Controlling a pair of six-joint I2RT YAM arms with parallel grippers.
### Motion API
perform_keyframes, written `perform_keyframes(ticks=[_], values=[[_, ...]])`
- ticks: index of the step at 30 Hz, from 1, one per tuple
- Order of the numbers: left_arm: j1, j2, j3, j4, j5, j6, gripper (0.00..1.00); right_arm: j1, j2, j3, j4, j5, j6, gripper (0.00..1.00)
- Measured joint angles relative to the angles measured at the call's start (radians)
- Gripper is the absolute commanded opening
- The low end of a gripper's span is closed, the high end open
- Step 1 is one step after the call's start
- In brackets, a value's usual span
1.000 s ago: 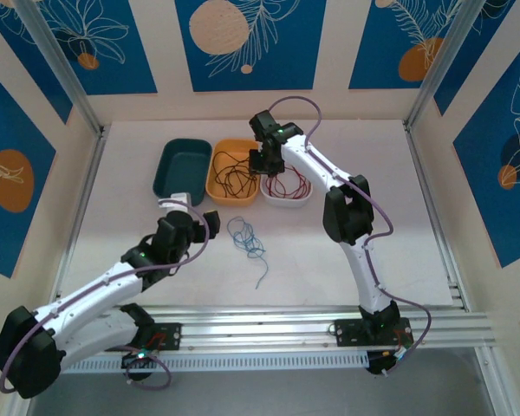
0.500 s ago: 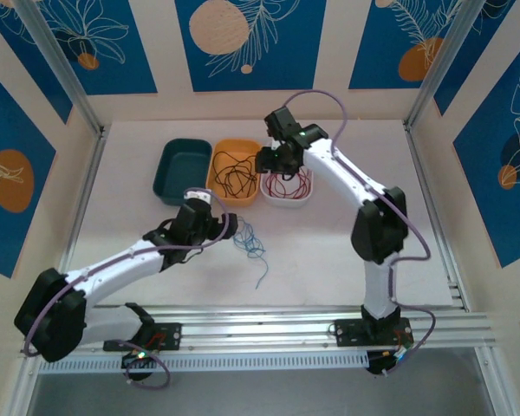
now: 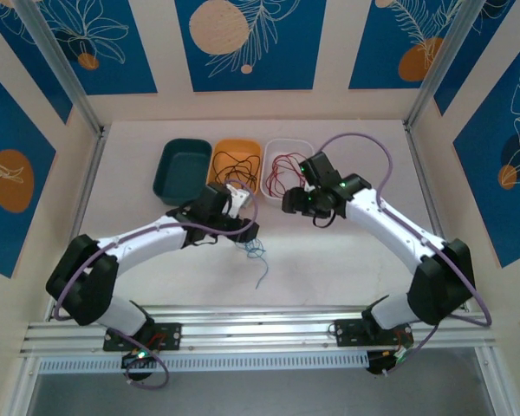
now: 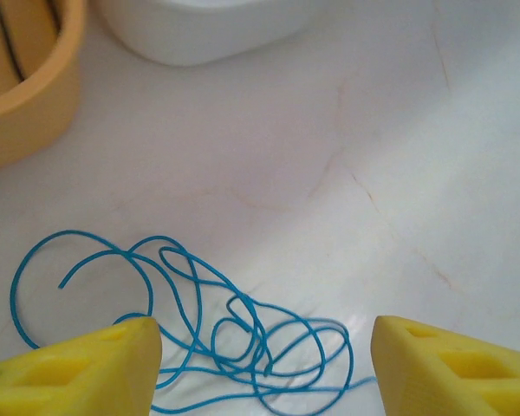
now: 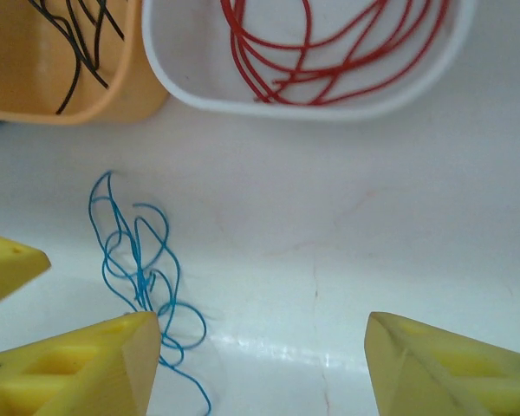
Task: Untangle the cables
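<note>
A tangled blue cable (image 4: 243, 334) lies on the white table, its loops between the yellow fingers of my left gripper (image 4: 264, 368), which is open and hangs low over it. In the top view the left gripper (image 3: 247, 230) is at the cable's (image 3: 258, 254) upper end. The right gripper (image 3: 289, 201) is open over bare table, with the blue cable (image 5: 143, 277) beside its left finger (image 5: 78, 368). A red cable (image 5: 329, 52) lies coiled in the white tray (image 5: 312, 108). A black cable (image 5: 78, 39) lies in the orange tray (image 5: 35, 78).
A dark teal tray (image 3: 184, 169) stands left of the orange tray (image 3: 234, 156) and white tray (image 3: 288, 147) at the back. A yellow finger (image 5: 4, 264) of the other gripper shows at the right wrist view's left edge. Both grippers are close together mid-table.
My left arm has reached right over the blue cable and its jaws have narrowed. The right arm has pulled back from the white tray toward the table's middle, and its jaws have opened wider.
</note>
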Motion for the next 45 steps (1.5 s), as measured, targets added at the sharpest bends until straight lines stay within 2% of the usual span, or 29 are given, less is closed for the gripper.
perform_keyframes(ticks=[7,13,16,20,25,29,36,45], values=[[-0.001,0.117,0.115,-0.175,0.045,0.254,0.58,-0.001,-0.116,-0.121,0.031,-0.013,0.056,0.68],[-0.003,0.19,0.143,-0.236,0.082,0.343,0.5,-0.001,-0.151,-0.17,0.042,-0.023,0.09,0.7],[-0.005,0.212,0.156,-0.24,0.091,0.365,0.4,-0.001,-0.157,-0.181,0.046,-0.025,0.099,0.7],[-0.01,0.242,0.178,-0.24,0.101,0.371,0.38,-0.001,-0.158,-0.19,0.046,-0.026,0.109,0.71],[-0.021,0.276,0.193,-0.235,0.116,0.368,0.16,-0.001,-0.159,-0.206,0.065,-0.03,0.122,0.71],[-0.027,0.282,0.193,-0.231,0.12,0.352,0.01,-0.001,-0.158,-0.232,0.079,-0.044,0.132,0.71],[-0.027,0.22,0.186,-0.222,0.117,0.305,0.0,0.01,-0.128,-0.282,0.129,-0.091,0.16,0.7],[-0.028,0.061,0.183,-0.205,0.09,0.159,0.0,0.076,-0.1,-0.326,0.26,-0.145,0.184,0.7]])
